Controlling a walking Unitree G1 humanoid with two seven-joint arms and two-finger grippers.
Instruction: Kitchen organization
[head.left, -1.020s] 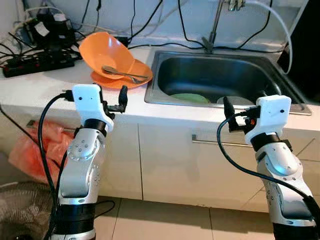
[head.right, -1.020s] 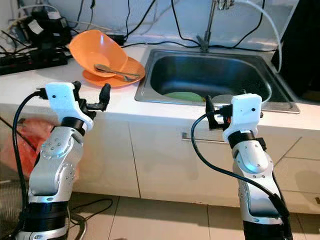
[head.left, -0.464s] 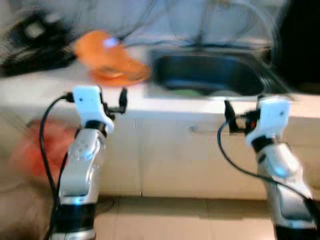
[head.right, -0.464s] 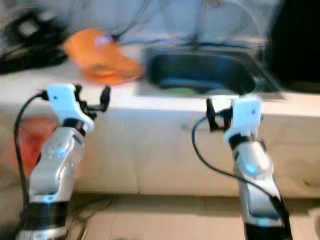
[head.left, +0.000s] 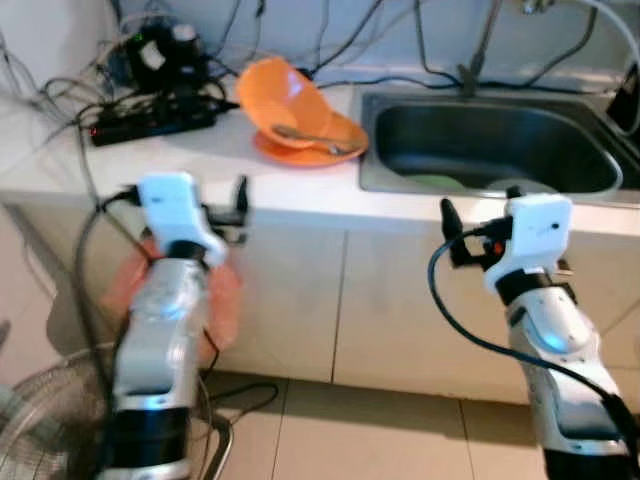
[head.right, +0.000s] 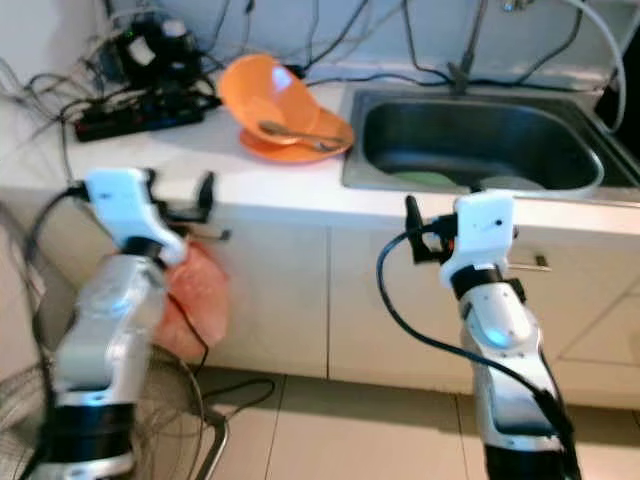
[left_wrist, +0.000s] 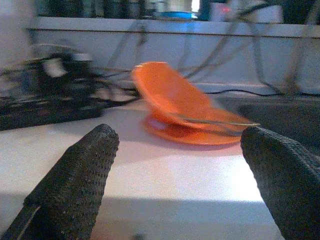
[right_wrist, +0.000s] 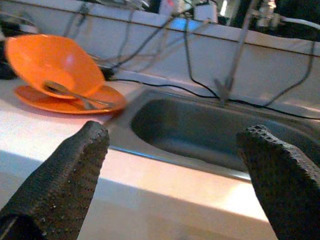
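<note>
An orange bowl (head.left: 283, 92) leans tilted on an orange plate (head.left: 312, 153) on the white counter (head.left: 200, 165), with a metal spoon (head.left: 305, 137) lying across them. To their right is the steel sink (head.left: 495, 140), holding a green dish (head.left: 432, 182) and a pale one beside it. My left gripper (head.left: 238, 212) hangs open in front of the counter edge, facing the bowl (left_wrist: 167, 92) from a distance. In front of the sink rim my right gripper (head.left: 450, 235) is open too, its fingers (right_wrist: 75, 170) spread wide with nothing between them.
A black power strip (head.left: 150, 112) and tangled cables sit at the counter's back left. The faucet (head.left: 472, 60) rises behind the sink. An orange plastic bag (head.left: 215, 300) hangs by the cabinet front, and a fan grille (head.left: 40, 420) lies on the tiled floor at left.
The whole picture has shifted right and drawn back, so the camera moved; the frames half a second ago are blurred. Both arms have moved with the camera and the dishes have not moved.
</note>
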